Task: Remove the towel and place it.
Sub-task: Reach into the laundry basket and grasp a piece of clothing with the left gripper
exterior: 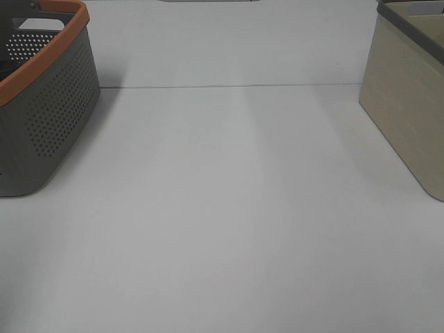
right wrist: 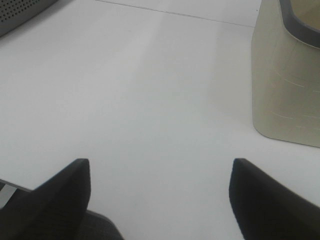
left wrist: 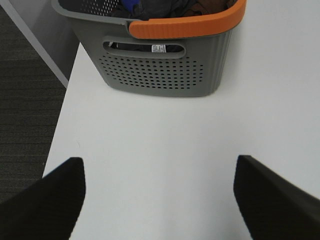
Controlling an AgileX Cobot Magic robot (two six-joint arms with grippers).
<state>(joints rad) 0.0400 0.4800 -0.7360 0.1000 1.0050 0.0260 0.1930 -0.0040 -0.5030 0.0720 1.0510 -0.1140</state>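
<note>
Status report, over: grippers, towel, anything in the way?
Left gripper open, empty. Right gripper open, empty. Towel not picked out among dark cloth in grey basket. Nothing blocking on the table.

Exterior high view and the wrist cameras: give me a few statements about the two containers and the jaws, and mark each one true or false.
1. The grey basket has an orange rim. True.
2. The grey basket is empty. False: the left wrist view shows dark cloth inside it.
3. The beige bin stands at the right of the high view. True.
4. The left gripper is shut on a towel. False: its jaws are open and hold nothing.
5. The right gripper has open jaws over the table. True.
</note>
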